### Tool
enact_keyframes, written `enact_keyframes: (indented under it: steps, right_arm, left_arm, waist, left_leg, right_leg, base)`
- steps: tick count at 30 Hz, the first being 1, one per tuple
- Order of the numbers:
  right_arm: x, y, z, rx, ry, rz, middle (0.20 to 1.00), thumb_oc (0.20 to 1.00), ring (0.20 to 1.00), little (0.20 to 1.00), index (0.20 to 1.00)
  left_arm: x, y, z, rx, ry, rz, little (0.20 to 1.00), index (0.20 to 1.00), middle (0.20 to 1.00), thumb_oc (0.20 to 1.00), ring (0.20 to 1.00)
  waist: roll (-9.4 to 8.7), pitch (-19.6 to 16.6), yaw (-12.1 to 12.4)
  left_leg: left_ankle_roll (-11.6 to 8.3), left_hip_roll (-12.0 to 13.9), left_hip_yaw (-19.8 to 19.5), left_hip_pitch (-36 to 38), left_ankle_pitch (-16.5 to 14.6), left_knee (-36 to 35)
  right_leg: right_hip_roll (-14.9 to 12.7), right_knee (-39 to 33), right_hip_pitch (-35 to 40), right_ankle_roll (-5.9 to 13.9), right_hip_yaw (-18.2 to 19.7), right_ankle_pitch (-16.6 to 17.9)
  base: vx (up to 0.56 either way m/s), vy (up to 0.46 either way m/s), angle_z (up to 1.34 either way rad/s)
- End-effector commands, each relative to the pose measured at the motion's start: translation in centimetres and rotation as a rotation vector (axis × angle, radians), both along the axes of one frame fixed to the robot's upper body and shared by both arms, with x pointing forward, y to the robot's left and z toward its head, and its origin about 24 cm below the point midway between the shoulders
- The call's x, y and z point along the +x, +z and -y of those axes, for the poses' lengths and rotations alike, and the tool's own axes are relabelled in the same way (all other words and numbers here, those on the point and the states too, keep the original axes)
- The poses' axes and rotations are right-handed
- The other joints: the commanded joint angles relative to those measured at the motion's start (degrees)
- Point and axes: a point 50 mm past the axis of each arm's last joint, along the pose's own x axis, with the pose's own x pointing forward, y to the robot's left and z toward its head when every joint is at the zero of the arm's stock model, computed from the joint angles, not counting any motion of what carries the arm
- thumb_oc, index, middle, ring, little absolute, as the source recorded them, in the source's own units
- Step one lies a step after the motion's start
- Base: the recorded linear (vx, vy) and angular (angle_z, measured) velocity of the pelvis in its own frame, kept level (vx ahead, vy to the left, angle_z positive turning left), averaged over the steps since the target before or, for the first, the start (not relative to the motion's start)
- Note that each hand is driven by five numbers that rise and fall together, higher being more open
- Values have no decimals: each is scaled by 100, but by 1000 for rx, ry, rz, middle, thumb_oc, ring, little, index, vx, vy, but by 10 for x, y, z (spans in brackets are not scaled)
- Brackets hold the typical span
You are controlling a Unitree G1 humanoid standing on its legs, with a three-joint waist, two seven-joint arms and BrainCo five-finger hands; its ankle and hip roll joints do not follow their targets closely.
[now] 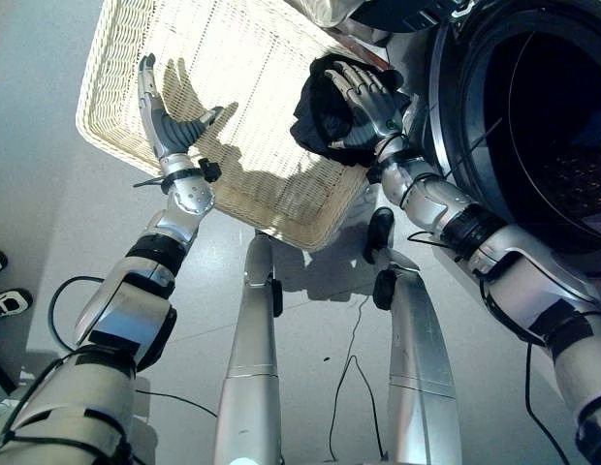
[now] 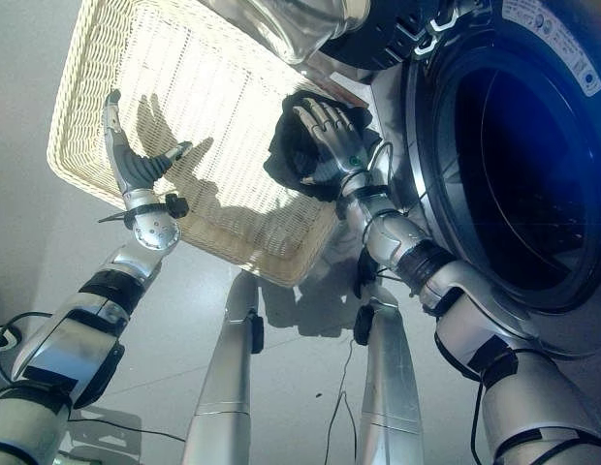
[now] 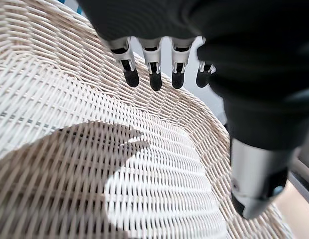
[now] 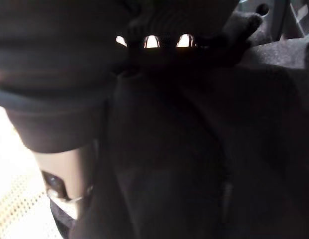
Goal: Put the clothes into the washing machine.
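Right hand [image 1: 363, 102] was on the dark garment [image 1: 325, 116], a bunched black piece sitting at the corner of the wicker basket [image 1: 136, 58] nearest the washing machine [image 1: 446, 116]. In the head views I had the fingers spread over the top of the bundle and still straight over the cloth. The right wrist view showed dark fabric pressed right up against the palm with the fingers open over it. I read that as an open hand resting on the cloth, not yet closed on the bundle.

Left hand [image 1: 165, 121] hung over the far side of the basket, fingers straight and relaxed, thumb out, holding nothing. Its wrist view gave bare weave beneath the fingertips [image 3: 155, 81], apart from it.

The relation that mattered: the drum opening [image 1: 562, 155] lay to the robot's right of the garment, just beside the basket corner, with the machine's front rim between the two. The right hand was the nearer one by a wide margin; the left was well apart from the cloth, with the basket floor between.

The bundle had no clear long axis that I could make out, more a lump than a strip.

My judgement: the next move would be a grasp and a lift clear of the basket rim, then a swing right into the dark mouth. Trailing cloth might snag on the rim.
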Motion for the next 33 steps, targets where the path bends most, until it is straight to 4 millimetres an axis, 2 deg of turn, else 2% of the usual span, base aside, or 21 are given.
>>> enact_keyframes:
  steps: [1, 11, 12, 13, 28, 31, 33]
  right_arm:
    - [15, -3, 16, -39, -153, -147, 1000, 1000, 1000, 1000, 1000]
    - [27, -17, 39, -150, -383, -313, 1000, 1000, 1000, 1000, 1000]
    - [27, -19, 41, -178, -397, -326, 504, 504, 504, 504, 504]
    - [27, -19, 41, -189, -403, -328, 200, 200, 200, 200, 200]
    - [26, -20, 38, -274, -381, -264, 200, 200, 200, 200, 200]
    - [24, -19, 36, -222, -334, -241, 200, 200, 200, 200, 200]
    - [23, -18, 34, -105, -268, -262, 200, 200, 200, 200, 200]
  left_arm:
    - [3, 26, 15, -51, -37, 86, 1000, 1000, 1000, 1000, 1000]
    - [3, 28, 29, -41, -69, 109, 1000, 1000, 1000, 1000, 1000]
    - [3, 28, 29, -44, -70, 110, 1000, 1000, 1000, 1000, 1000]
    - [3, 28, 29, -45, -70, 111, 1000, 1000, 1000, 1000, 1000]
    - [3, 26, 33, -50, -67, 114, 1000, 1000, 1000, 1000, 1000]
    - [2, 23, 34, -49, -68, 112, 1000, 1000, 1000, 1000, 1000]
    - [2, 21, 35, -51, -67, 113, 1000, 1000, 1000, 1000, 1000]
  waist:
    - [151, -42, 104]
    - [212, -42, 169]
    - [217, -42, 174]
    - [219, -42, 175]
    - [198, -42, 130]
    - [200, -42, 108]
    - [195, -42, 92]
  left_leg:
    - [579, -798, 462, -59, -701, 831]
    - [604, -814, 452, -112, -633, 817]
    - [608, -817, 452, -108, -627, 812]
    - [609, -816, 454, -106, -628, 812]
    - [611, -801, 462, -96, -597, 811]
    - [616, -810, 462, -100, -600, 822]
    - [618, -816, 461, -113, -600, 826]
  right_leg:
    - [331, -1887, 658, 372, -480, 1280]
    - [307, -1885, 597, 376, -519, 1362]
    - [314, -1885, 597, 369, -524, 1368]
    - [314, -1883, 596, 370, -526, 1367]
    - [341, -1889, 591, 384, -486, 1426]
    - [348, -1888, 578, 382, -475, 1439]
    - [352, -1903, 564, 378, -466, 1457]
  base:
    - [0, 0, 0]
    - [0, 0, 0]
    - [0, 0, 0]
    - [0, 0, 0]
    - [7, 0, 3]
    - [0, 0, 0]
    - [0, 0, 0]
